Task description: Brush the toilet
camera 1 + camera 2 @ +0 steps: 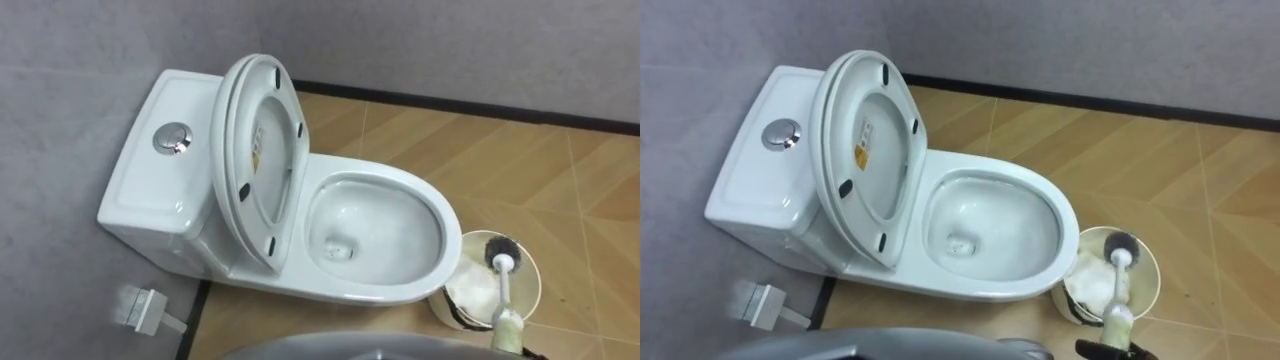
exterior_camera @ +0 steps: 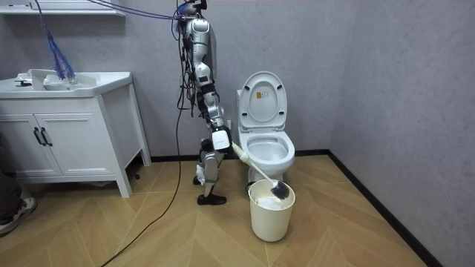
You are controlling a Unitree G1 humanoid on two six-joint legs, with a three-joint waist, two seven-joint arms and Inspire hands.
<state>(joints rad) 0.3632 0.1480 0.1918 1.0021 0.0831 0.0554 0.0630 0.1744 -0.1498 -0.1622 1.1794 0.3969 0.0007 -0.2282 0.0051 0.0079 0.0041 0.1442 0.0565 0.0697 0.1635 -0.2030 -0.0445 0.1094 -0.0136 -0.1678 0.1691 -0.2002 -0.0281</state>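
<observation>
A white toilet (image 1: 440, 215) stands against the grey wall with its lid and seat (image 1: 262, 150) raised against the tank (image 1: 150, 190). The bowl holds a little water. To the right of the bowl stands a white bucket (image 1: 530, 275). The dark head of the toilet brush (image 1: 501, 250) sits inside it, and its pale handle (image 1: 505, 300) slants back toward me. My right hand (image 2: 220, 139) is curled round the handle's upper end; its dark fingers (image 1: 1110, 350) show at the bottom edge. I stand beside the toilet, on the room view's left of it.
A white vanity cabinet (image 2: 67, 133) with a sink stands at the room view's left. A white wall fitting (image 1: 145, 308) sits low beside the tank. The side wall runs close behind the toilet. Open wooden floor (image 2: 185, 237) lies in front.
</observation>
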